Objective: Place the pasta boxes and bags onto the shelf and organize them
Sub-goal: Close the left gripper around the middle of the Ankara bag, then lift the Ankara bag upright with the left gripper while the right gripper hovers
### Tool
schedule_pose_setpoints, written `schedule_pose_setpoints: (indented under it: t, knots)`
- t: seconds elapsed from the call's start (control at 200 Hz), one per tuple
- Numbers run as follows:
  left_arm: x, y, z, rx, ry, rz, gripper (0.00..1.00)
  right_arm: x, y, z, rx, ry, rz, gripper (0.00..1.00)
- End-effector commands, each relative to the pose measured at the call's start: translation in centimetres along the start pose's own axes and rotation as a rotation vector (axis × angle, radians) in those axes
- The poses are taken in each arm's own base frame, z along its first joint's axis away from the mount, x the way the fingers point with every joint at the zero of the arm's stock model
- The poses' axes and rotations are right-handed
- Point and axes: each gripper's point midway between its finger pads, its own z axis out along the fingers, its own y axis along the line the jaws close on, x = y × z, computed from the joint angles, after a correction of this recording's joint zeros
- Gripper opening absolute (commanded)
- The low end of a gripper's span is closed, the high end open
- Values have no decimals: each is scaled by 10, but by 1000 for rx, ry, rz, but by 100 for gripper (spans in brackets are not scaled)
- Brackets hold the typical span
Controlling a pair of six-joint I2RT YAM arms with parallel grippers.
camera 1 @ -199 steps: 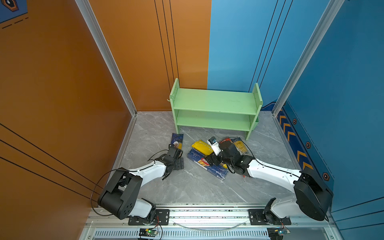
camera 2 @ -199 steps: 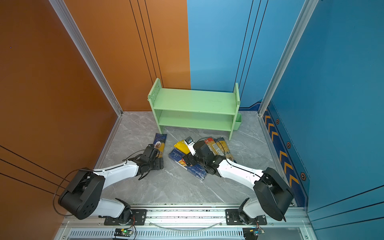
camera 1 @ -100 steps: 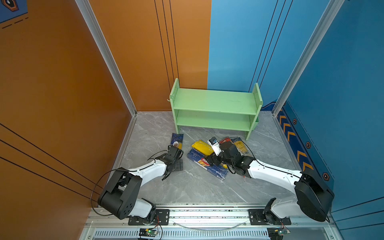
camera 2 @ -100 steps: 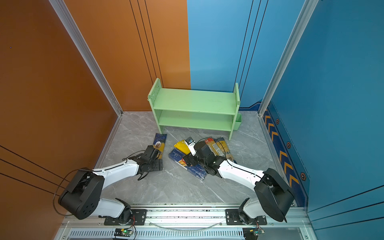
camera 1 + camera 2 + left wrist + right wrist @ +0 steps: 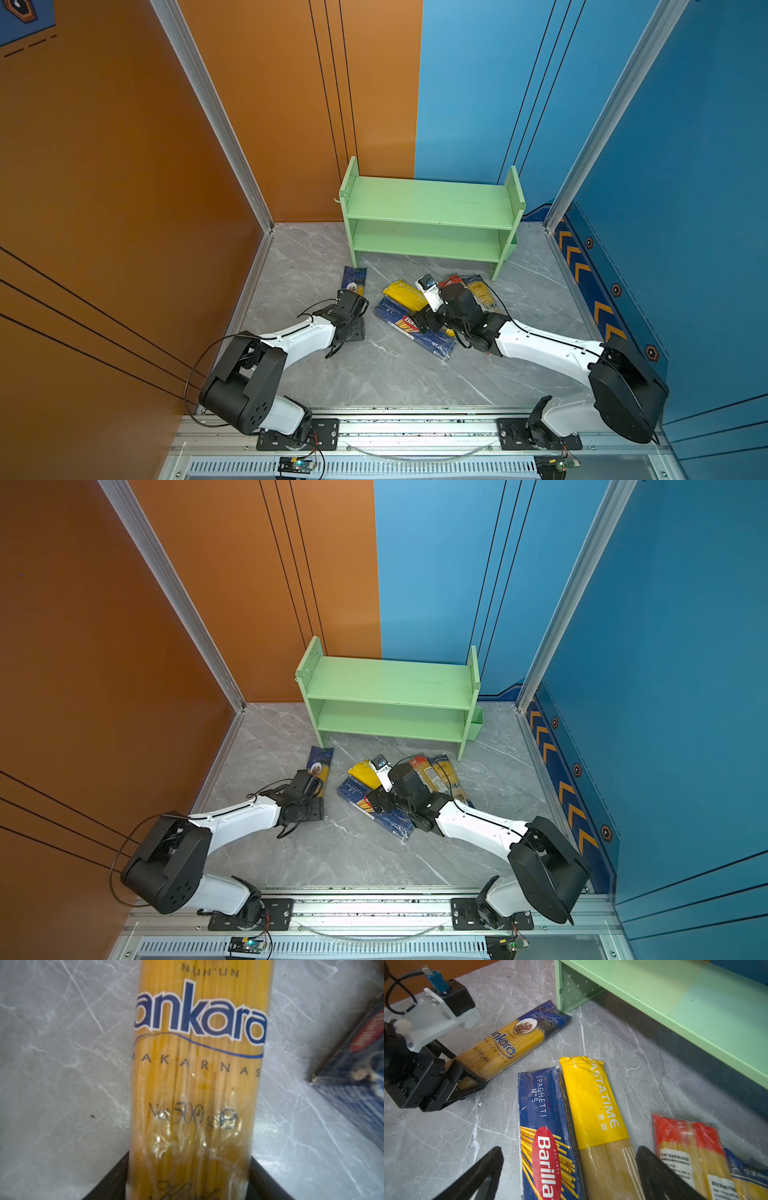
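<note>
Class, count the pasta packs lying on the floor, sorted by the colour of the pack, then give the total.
Blue-and-yellow packs: 2
Dark blue box: 1
Yellow pack: 1
Red-ended pack: 1
Total: 5

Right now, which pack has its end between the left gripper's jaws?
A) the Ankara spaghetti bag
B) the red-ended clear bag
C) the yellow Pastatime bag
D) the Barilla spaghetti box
A: in the right wrist view the Ankara spaghetti bag lies on the floor with one end between the jaws of the left gripper.
</note>
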Motion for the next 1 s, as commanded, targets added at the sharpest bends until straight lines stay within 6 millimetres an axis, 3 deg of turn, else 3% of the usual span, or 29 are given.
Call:
schedule_pose_setpoints:
  t: [0.0, 0.511, 0.576, 0.696, 0.996]
  knots:
    - [23, 10, 7, -55, 90, 31, 69, -5, -6, -6, 26, -27, 22, 97]
    - [26, 6, 11, -38, 122, 40, 41, -7, -7, -7, 29, -26, 19, 97]
    - [27, 4, 12, -31, 132, 42, 31, -7, -7, -8, 30, -24, 18, 97]
    - [29, -2, 15, -5, 157, 42, 0, -7, -5, -8, 22, -17, 8, 98]
    - [26, -7, 14, 20, 154, 46, 0, -2, -11, -10, 42, 30, -31, 99]
